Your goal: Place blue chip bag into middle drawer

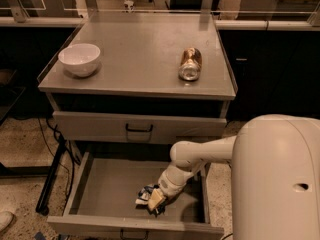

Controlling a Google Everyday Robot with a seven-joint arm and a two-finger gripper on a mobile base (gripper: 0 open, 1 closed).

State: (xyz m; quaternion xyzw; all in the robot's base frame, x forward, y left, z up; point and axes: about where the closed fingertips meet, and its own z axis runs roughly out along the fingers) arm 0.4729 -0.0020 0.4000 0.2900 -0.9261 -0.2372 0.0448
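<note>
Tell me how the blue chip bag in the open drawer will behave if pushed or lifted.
The blue chip bag looks crumpled, so it is probably floppy and light, likely to buckle rather than slide cleanly. It lies low on the flat floor of the middle drawer, at the gripper, so rolling or tipping seems unlikely.

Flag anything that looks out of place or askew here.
The copper can lies tipped on its side on the countertop, right of the upright bowl. The end effector is down in the open middle drawer at the crumpled blue chip bag.
</note>
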